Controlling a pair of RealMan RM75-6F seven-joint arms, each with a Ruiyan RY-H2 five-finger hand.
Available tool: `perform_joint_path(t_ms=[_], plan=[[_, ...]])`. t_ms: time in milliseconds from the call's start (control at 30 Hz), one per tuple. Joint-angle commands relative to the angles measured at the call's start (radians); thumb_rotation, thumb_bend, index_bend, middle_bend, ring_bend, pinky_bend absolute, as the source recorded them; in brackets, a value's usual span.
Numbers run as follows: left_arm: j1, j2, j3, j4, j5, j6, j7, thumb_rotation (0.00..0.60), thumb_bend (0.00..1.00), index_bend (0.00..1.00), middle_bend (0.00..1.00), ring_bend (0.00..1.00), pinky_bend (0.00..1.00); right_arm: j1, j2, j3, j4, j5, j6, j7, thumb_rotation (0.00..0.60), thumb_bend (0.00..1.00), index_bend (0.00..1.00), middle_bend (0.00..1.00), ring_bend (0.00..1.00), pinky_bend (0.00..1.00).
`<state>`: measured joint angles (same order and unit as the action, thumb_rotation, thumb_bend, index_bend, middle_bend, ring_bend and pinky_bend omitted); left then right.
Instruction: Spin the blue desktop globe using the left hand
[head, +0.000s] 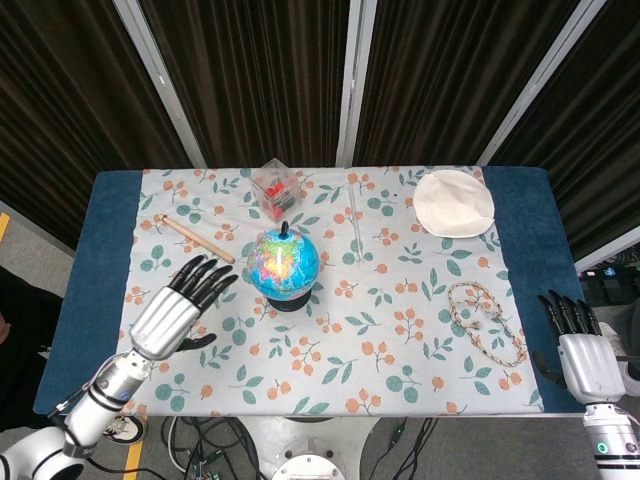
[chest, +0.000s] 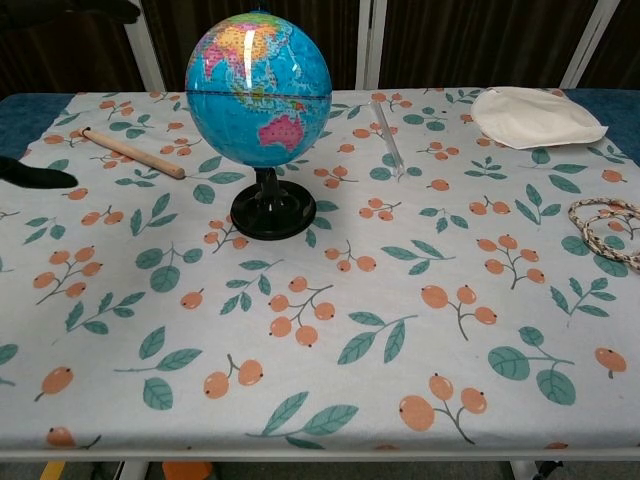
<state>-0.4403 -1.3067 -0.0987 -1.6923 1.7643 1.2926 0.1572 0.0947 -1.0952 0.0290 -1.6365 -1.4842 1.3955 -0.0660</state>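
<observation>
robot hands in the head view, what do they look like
Both match: the left hand and right hand have a silver-grey metallic palm shell with black fingers. Each sits on a white cylindrical forearm with a dark band at the wrist. No sleeves are visible on them, but a loose dark cable runs along the left forearm.
</observation>
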Motion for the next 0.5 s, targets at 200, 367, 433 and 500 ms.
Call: perform_joint_path(t_ms=[200,367,433,500], plan=[[-0.093,-0.060,-0.017,-0.014,0.030,-0.069,-0.006,0.600,0.10,0.09,0.08,0.02,0.04,0.002,-0.005,-0.001,0.011,0.007,-0.011,0.006,0.600,0.27,0.00,0.00,0.00,0.00],[-0.127,-0.099,-0.026,0.013,0.006,-0.095,-0.009,0.600,0.10,0.09,0.08,0.02,0.04,0.002,-0.005,-0.001,0.013,0.007,-0.010,0.011,0.600,0.27,0.00,0.00,0.00,0.00],[-0.135,-0.109,-0.025,0.026,-0.009,-0.103,-0.015,0.600,0.10,0.09,0.08,0.02,0.04,0.001,-0.004,-0.001,0.016,0.008,-0.009,0.014,0.600,0.27,0.00,0.00,0.00,0.00],[-0.139,-0.116,-0.023,0.037,-0.018,-0.106,-0.018,0.600,0.10,0.09,0.08,0.02,0.04,0.001,-0.004,0.000,0.018,0.010,-0.009,0.016,0.600,0.27,0.00,0.00,0.00,0.00]])
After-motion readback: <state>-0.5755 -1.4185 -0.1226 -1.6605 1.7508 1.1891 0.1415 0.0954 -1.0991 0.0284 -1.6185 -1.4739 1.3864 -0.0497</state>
